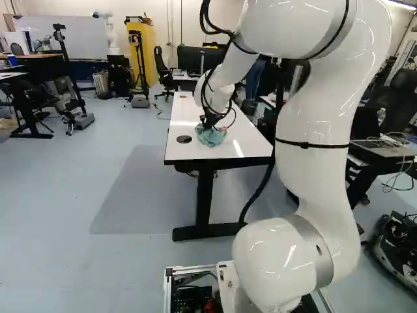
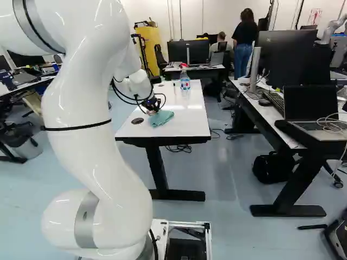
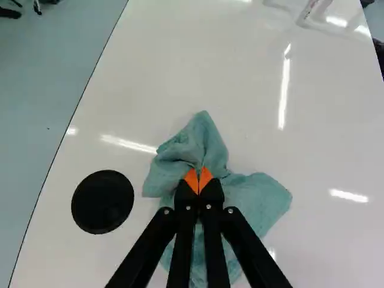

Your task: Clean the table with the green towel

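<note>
My gripper (image 1: 210, 122) is low over the near part of the white table (image 1: 181, 112) in the left base view. In the wrist view the gripper (image 3: 198, 181) is shut on the green towel (image 3: 255, 198), its orange tips pinching a fold. The cloth lies bunched on the tabletop, spreading ahead of, beside and under the fingers. The right base view shows the towel (image 2: 161, 118) on the table's near part, by the gripper (image 2: 154, 110). Some of it is hidden under the fingers.
A round black desk cover (image 3: 102, 201) is beside the towel. Farther along the table stands a clear bottle (image 2: 185, 82). To the right in the right base view is a desk with monitors and a laptop (image 2: 312, 111). Another robot (image 1: 111, 32) stands at the back.
</note>
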Robot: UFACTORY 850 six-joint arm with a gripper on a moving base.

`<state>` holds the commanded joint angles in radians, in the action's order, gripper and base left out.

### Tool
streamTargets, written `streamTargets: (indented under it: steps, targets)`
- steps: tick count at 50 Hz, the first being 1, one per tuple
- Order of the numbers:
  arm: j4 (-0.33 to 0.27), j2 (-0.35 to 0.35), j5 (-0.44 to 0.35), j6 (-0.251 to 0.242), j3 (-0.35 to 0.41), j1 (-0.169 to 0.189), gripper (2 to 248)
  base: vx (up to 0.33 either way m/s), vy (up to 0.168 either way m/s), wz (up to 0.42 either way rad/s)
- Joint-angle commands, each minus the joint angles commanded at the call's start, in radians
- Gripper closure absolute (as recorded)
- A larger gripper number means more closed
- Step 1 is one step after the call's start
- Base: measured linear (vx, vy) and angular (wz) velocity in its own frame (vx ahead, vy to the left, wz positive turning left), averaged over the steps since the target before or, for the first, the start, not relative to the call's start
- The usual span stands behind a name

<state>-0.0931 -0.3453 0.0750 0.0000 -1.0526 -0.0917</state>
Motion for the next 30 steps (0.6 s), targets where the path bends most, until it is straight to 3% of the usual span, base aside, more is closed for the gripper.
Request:
streamTargets:
  steps: [30]
  targets:
    - [0.000,0.012,0.000,0.000,0.015,0.091,229,0.000,0.000,0.000]
